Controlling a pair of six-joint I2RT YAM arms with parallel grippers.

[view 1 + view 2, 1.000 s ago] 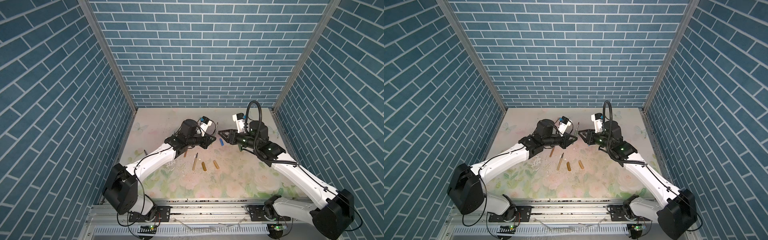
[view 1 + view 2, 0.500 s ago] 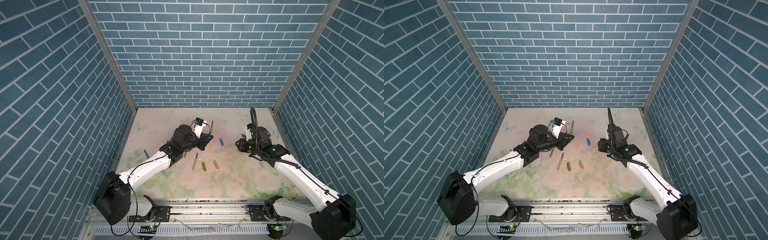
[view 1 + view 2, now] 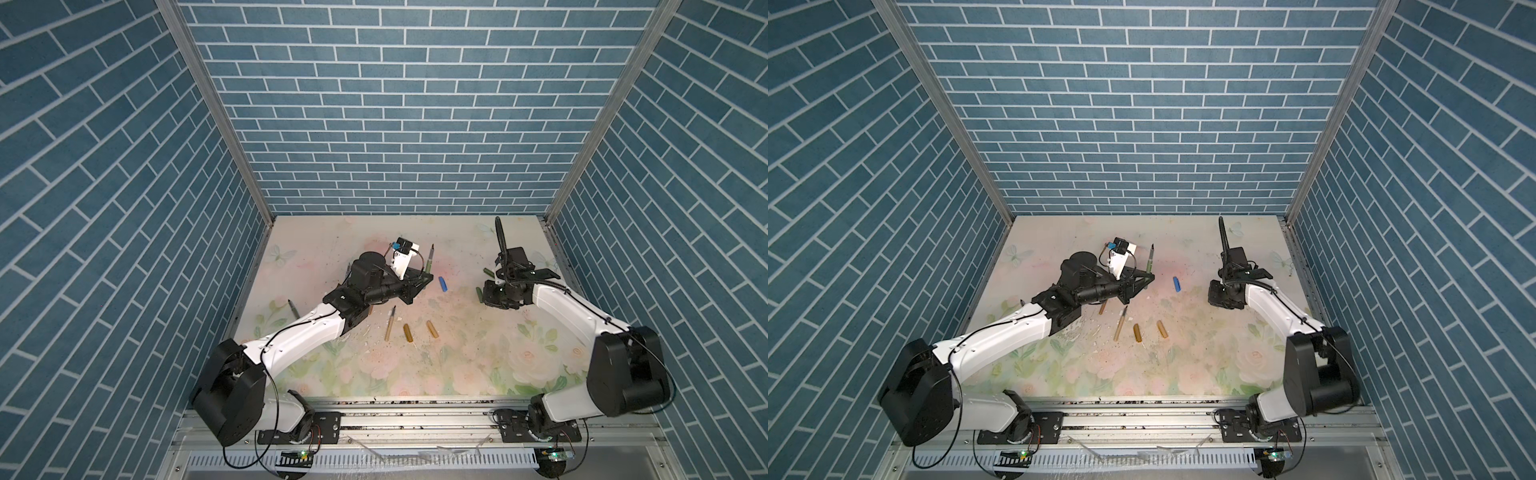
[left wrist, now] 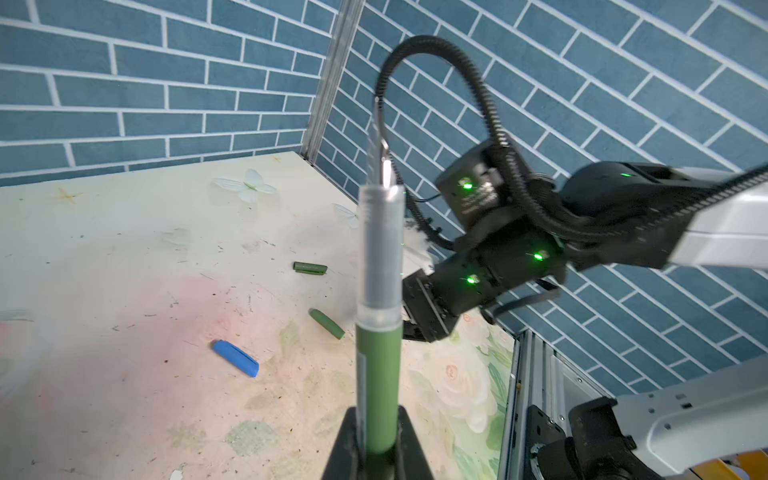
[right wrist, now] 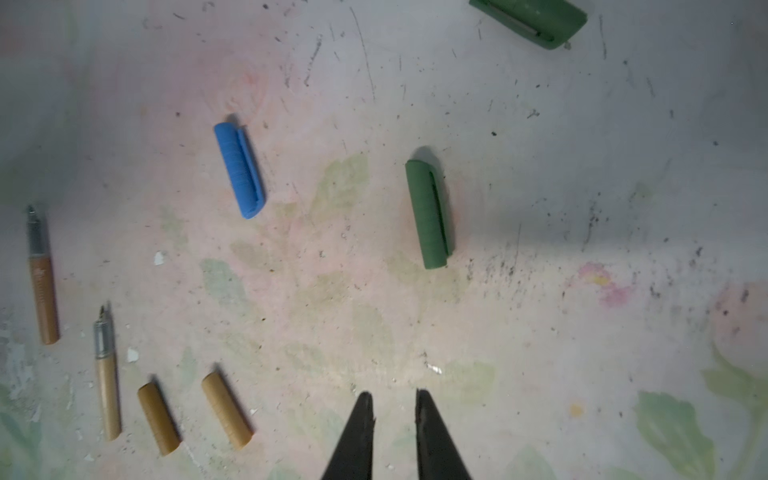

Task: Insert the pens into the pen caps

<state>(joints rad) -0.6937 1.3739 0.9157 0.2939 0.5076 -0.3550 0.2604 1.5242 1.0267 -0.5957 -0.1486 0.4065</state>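
My left gripper (image 3: pixel 424 280) (image 4: pixel 376 436) is shut on a dark green pen (image 3: pixel 428 261) (image 4: pixel 378 374), held upright with its tip up above the mat. My right gripper (image 5: pixel 390 399) (image 3: pixel 494 296) points down at the mat, its jaws a small gap apart with nothing between them. A green pen cap (image 5: pixel 429 214) (image 3: pixel 479 294) lies just ahead of it, and a second green cap (image 5: pixel 532 20) (image 3: pixel 488 272) farther off. The blue cap (image 3: pixel 443 284) (image 5: pixel 240 170) lies between the two grippers. Two golden-brown pens (image 5: pixel 43 286) (image 5: pixel 107 382) and two amber caps (image 5: pixel 158 417) (image 5: pixel 227 409) lie mid-table.
Another dark green pen (image 3: pixel 293 308) lies near the left wall beside my left arm. One brown pen (image 3: pixel 370 309) is partly under the left forearm. The floral mat (image 3: pixel 457 365) is ringed by blue brick walls, with a metal rail (image 3: pixel 415 415) along the front.
My right gripper swung away from the left one toward the right, turned down at the mat and narrowed its jaws. The left gripper barely moved and kept the green pen upright.
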